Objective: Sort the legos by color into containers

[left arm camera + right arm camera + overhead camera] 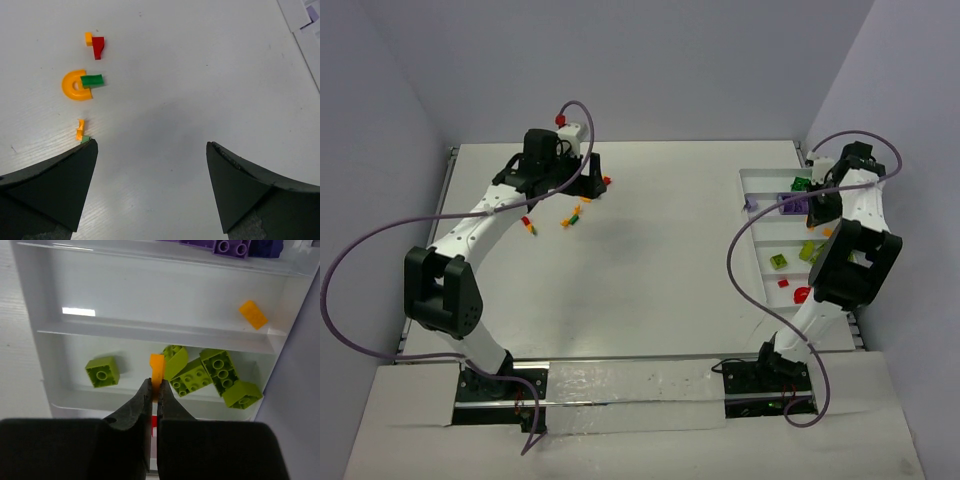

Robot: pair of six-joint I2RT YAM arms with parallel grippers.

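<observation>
White table [660, 260], bare under most of both arms. Left arm [470, 235] reaches to the far left part of the table, right arm [850, 265] is folded over the far right side. Long white tray [125, 295] with cross dividers sits directly below the right tool [154, 387]. Right tool is pressed together, pinching a small orange brick [157, 367] that sticks out past the tips. From the wrist view this brick sits over the compartment of lime bricks [200, 372]; can't tell if it touches anything there. One more lime brick [102, 371] is left of the tips in the same compartment. In the next compartment beyond the tips there is a single orange brick [252, 314], off to the right. Purple bricks [232, 247] are in the compartment past that, partly cut off by the frame. Left tool [151, 145] has its fingers spread wide, with nothing between them and only bare table under the gap. Loose legos lie ahead of its left finger: an orange arch piece [75, 85] with a green brick [92, 80] touching it, and further ahead a red brick [98, 47] touching a tiny orange one [88, 38]. Just at the left fingertip are a thin orange piece [80, 130] and a pale green bit [85, 139]; can't tell if the bit touches the finger.
</observation>
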